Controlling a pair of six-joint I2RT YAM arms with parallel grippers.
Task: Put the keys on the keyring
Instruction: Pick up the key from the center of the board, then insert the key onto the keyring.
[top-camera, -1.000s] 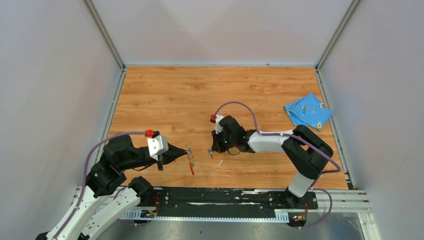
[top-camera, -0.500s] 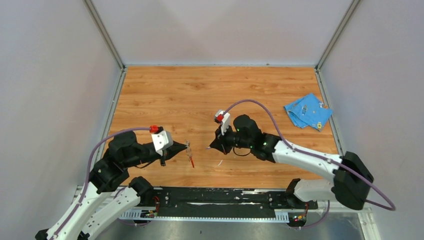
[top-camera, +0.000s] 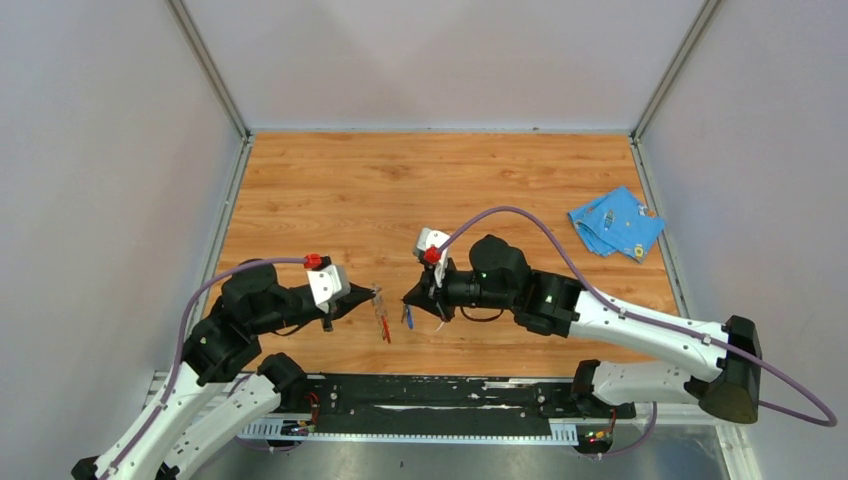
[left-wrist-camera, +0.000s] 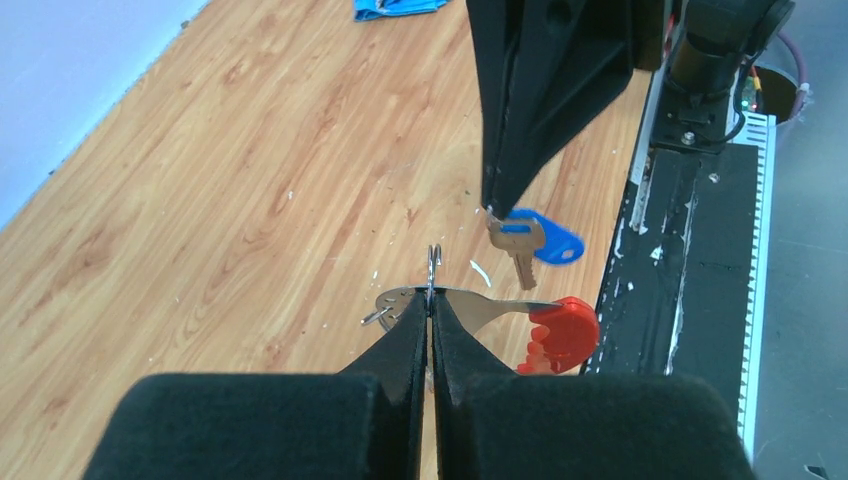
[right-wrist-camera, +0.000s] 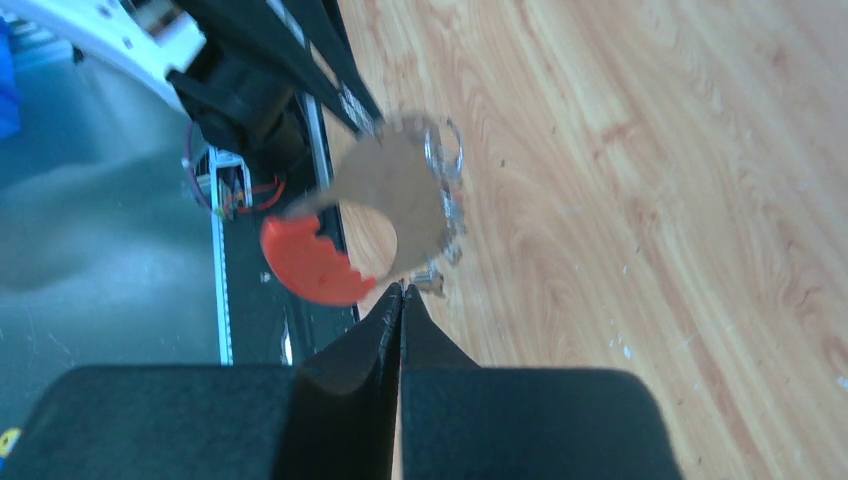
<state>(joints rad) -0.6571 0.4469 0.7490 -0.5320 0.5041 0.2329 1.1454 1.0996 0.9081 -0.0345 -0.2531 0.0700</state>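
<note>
While left gripper (left-wrist-camera: 431, 298) clamps keyring (left-wrist-camera: 563, 335), right gripper (left-wrist-camera: 490, 203) holds key (left-wrist-camera: 552, 245).

No legible words, numbers, brands or signs in any view. Small pale and yellow marks on the blue cloth (top-camera: 615, 222), too small to read. Nothing readable on the blue-headed key (left-wrist-camera: 520, 243) or on the red end of the keyring (left-wrist-camera: 560, 335): plain, or too blurred to tell.
</note>
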